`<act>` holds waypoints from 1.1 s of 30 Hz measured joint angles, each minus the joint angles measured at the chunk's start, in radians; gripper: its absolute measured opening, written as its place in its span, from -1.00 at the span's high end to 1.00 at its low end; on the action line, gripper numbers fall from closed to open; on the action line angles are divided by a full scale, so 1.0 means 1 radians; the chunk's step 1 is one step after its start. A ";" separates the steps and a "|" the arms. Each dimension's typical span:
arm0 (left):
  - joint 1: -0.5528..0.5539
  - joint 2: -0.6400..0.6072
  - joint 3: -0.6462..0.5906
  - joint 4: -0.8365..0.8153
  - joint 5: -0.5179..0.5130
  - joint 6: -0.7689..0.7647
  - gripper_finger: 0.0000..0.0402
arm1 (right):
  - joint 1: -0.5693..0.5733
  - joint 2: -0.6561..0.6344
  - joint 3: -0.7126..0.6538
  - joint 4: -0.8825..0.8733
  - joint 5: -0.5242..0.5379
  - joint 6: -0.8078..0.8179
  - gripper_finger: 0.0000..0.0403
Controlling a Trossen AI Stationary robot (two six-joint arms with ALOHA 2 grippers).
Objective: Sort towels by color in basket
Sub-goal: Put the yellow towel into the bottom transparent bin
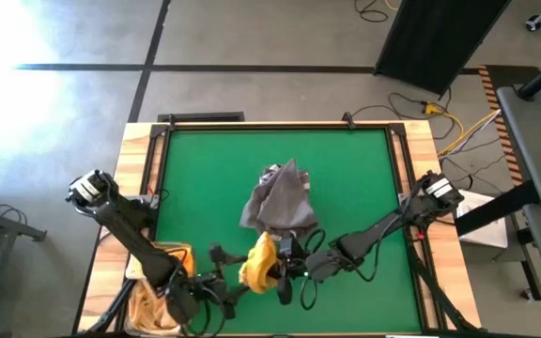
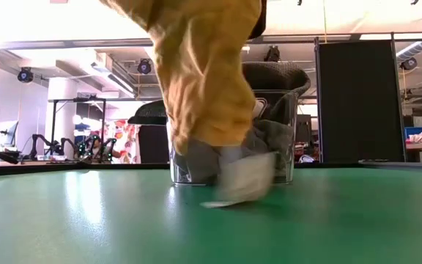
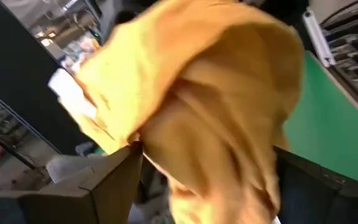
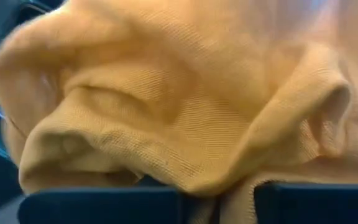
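Mustard-yellow cloth filled both wrist views: one yellow towel (image 1: 259, 263) hung above the green table (image 1: 195, 178) near its front edge, between the two grippers. One right gripper (image 1: 287, 265) touched the towel's right side, apparently clamped on it. One left gripper (image 1: 216, 255) sat just beside its left side; its fingers were parted. One grey towel heap (image 1: 278, 199) draped a clear basket (image 2: 288, 139) just behind. More yellow cloth (image 1: 153, 300) lay at the table's front-left corner.

Green table (image 1: 205, 178); yellow cable (image 1: 468, 127) on floor.
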 joint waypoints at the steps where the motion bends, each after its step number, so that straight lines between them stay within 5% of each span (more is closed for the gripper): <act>1: 0.010 0.007 0.000 0.027 0.000 0.025 -0.46 | 0.000 0.002 0.000 0.005 -0.001 0.010 0.91; 12: 0.099 0.034 0.000 0.083 0.091 0.085 -0.35 | -0.017 0.001 0.000 0.023 -0.099 -0.063 0.70; 17: 0.113 0.034 0.000 0.079 0.090 0.120 0.15 | -0.018 -0.007 0.000 0.026 -0.100 -0.137 0.48; 20: 0.101 0.032 0.012 0.067 0.015 0.163 0.61 | -0.016 -0.029 0.000 0.018 -0.103 -0.143 0.33; 22: 0.070 0.032 0.049 0.022 -0.045 0.183 0.71 | -0.016 -0.053 0.005 -0.032 -0.132 -0.158 0.25; 25: -0.002 0.023 0.141 -0.180 -0.196 0.203 0.86 | -0.011 -0.110 0.001 -0.192 -0.176 -0.132 0.15; 28: -0.085 0.013 0.304 -0.502 -0.243 0.063 0.86 | 0.010 -0.151 -0.001 -0.338 -0.202 -0.106 0.08; 30: -0.130 0.021 0.421 -0.787 -0.204 -0.143 0.87 | 0.023 -0.182 -0.001 -0.405 -0.195 -0.104 0.03; 33: -0.184 0.032 0.606 -1.213 0.006 -0.547 0.89 | 0.039 -0.215 0.002 -0.457 -0.175 -0.100 -0.02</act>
